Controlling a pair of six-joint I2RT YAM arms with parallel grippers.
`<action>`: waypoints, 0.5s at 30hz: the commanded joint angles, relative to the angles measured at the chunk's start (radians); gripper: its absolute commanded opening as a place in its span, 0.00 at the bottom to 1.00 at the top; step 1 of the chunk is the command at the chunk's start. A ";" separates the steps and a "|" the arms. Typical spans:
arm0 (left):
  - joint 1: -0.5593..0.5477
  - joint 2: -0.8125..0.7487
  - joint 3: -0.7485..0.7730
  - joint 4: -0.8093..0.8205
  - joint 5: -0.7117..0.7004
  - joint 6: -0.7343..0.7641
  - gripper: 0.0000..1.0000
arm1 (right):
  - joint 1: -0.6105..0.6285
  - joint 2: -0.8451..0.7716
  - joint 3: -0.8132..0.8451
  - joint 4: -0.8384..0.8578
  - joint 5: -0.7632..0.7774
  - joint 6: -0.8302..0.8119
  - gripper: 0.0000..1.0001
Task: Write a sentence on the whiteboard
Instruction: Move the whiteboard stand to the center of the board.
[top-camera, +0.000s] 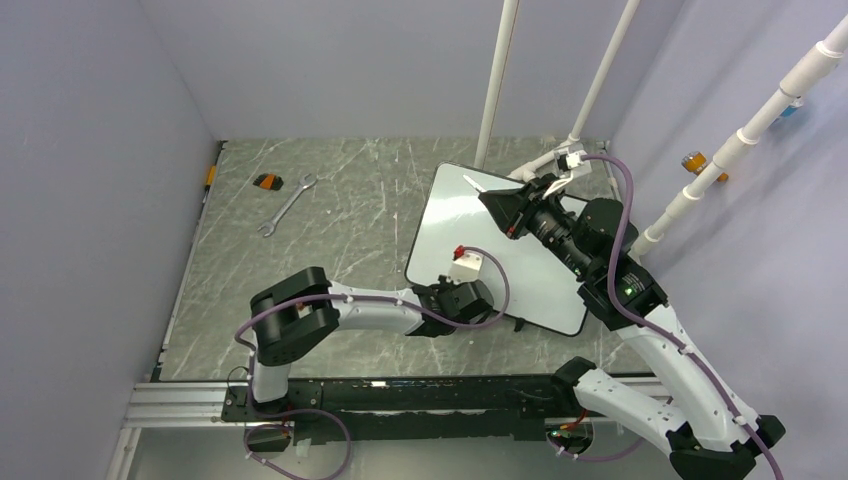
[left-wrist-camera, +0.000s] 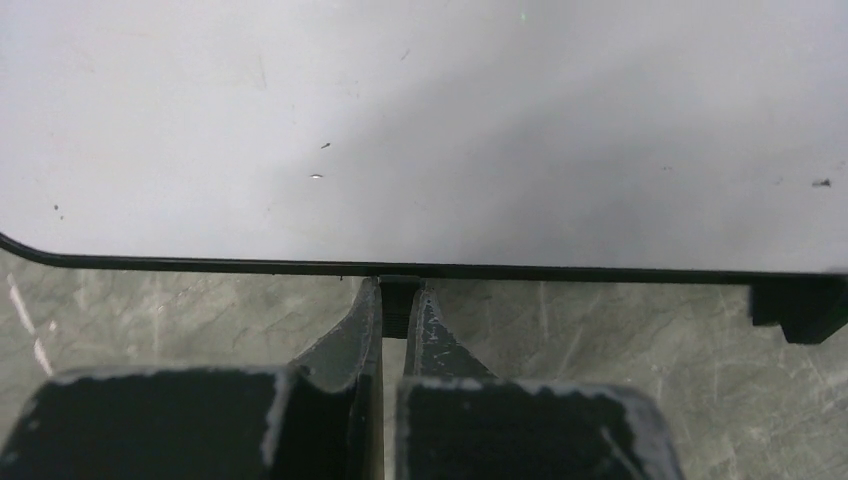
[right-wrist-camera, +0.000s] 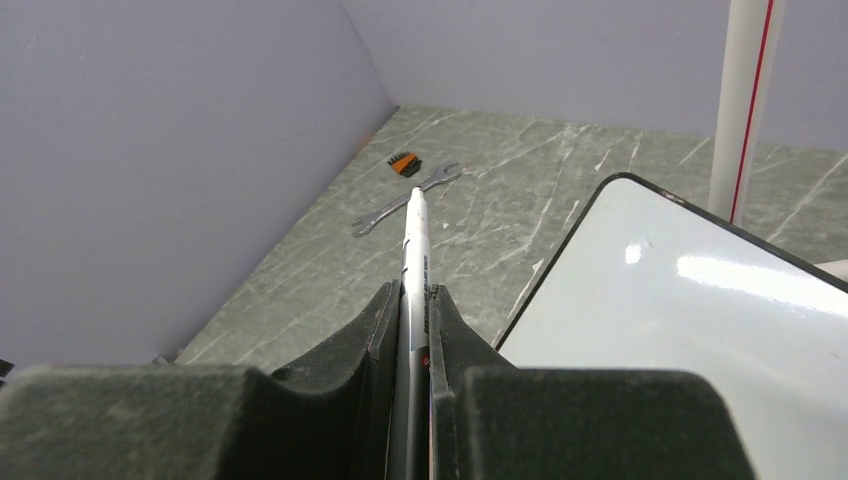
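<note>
Two grips are set. Your left fingers (left-wrist-camera: 400, 303) are pinched almost shut on the near edge of the whiteboard (left-wrist-camera: 420, 120), on a small black tab just under its dark rim. Your right fingers (right-wrist-camera: 413, 300) are clamped around a slim white marker (right-wrist-camera: 414, 240), held above the board's far end. The board lies on the desk (top-camera: 340, 230), right of centre and turned at an angle, its face blank. Expect it to be stiff and light, with a slick face, so it will likely skate under pen pressure. Treat that edge pinch as your anchor, and hold the board by the rim, never the face. The marker looks thin and smooth, so press lightly or it may slide in the grip.
</note>
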 joint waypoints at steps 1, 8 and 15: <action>0.009 -0.059 -0.078 -0.194 -0.116 -0.147 0.00 | -0.003 0.000 0.033 0.030 0.006 0.008 0.00; 0.025 -0.134 -0.168 -0.296 -0.156 -0.292 0.00 | -0.003 0.019 0.026 0.057 -0.016 0.034 0.00; 0.055 -0.190 -0.235 -0.473 -0.192 -0.519 0.00 | -0.001 0.034 0.025 0.081 -0.038 0.068 0.00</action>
